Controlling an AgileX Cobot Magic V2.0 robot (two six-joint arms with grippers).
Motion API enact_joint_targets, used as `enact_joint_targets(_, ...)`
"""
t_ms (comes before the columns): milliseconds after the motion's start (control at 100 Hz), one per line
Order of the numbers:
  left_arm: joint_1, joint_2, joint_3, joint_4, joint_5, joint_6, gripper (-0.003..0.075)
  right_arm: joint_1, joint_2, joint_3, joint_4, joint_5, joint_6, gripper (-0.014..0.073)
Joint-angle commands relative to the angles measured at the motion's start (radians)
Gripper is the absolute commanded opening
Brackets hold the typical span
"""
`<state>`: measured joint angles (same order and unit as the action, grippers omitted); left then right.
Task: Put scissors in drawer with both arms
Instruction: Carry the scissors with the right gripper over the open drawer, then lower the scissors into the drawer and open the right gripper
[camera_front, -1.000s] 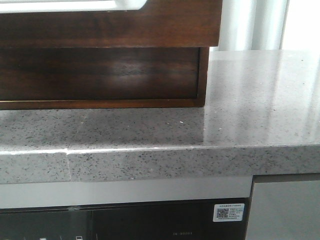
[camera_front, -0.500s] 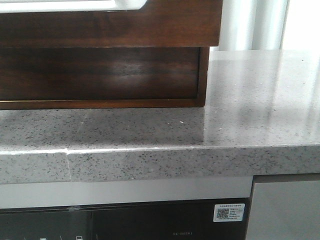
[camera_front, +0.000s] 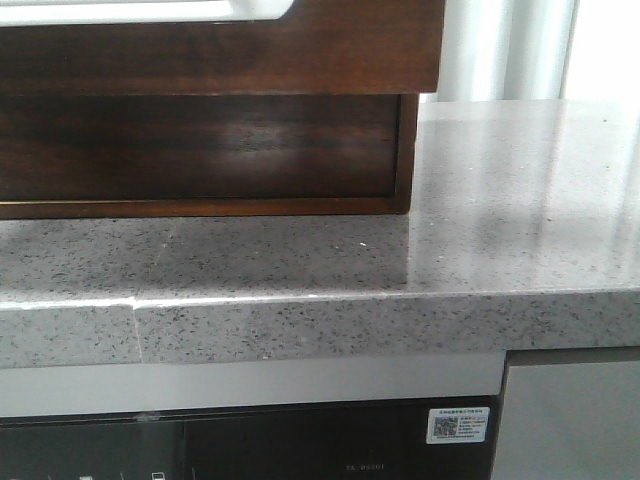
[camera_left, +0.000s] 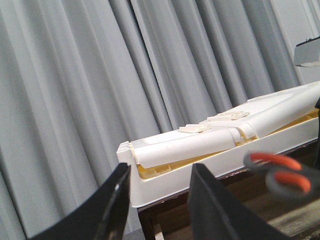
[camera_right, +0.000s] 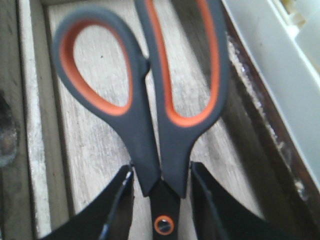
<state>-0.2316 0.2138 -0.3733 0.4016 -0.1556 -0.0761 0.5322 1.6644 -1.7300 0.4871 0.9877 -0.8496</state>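
Observation:
The scissors (camera_right: 172, 135), with grey handles and orange-lined loops, hang handles away from the wrist between the fingers of my right gripper (camera_right: 161, 170), which is shut on their neck near the pivot. Below them is the whitish inside floor of the open drawer (camera_right: 95, 155). The drawer's dark brown plain front (camera_front: 300, 55) juts out at the top of the front view. My left gripper (camera_left: 160, 172) is open and empty, beside the drawer. The scissors' handles (camera_left: 280, 172) show blurred to one side in its view. No gripper shows in the front view.
A white plastic tray (camera_left: 200, 167) lies above the wooden unit, also at the top of the front view (camera_front: 150, 10) and beside the drawer in the right wrist view (camera_right: 285, 65). A grey speckled counter (camera_front: 450, 240) carries the unit. Grey curtains (camera_left: 100, 75) hang behind.

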Motion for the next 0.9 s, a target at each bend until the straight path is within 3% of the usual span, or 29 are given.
enact_joint_targets(0,-0.003,0.011,-0.037,-0.017,-0.062,-0.013,0.0231,0.0,-0.042,-0.032,0.029,-0.043,-0.007,0.0229)
enact_joint_targets(290,-0.003,0.011,-0.037,-0.017,-0.066,-0.013,0.0231,0.0,-0.068,-0.032,0.029,-0.028,-0.007,0.0211)
enact_joint_targets(520,-0.003,0.001,-0.037,-0.017,-0.064,-0.027,0.0228,-0.001,-0.189,-0.032,0.029,-0.042,-0.007,-0.0126)
enact_joint_targets(600,-0.003,-0.024,-0.037,-0.017,-0.051,-0.032,0.0186,-0.001,-0.231,-0.032,0.029,-0.042,-0.005,-0.0116)
enact_joint_targets(760,-0.003,-0.096,-0.037,-0.017,0.029,-0.035,0.0004,-0.001,-0.32,-0.006,0.048,-0.048,-0.005,-0.0116)
enact_joint_targets(890,-0.003,-0.17,-0.037,-0.081,0.129,-0.035,0.0004,-0.001,-0.406,0.059,0.075,-0.101,-0.002,-0.0109)
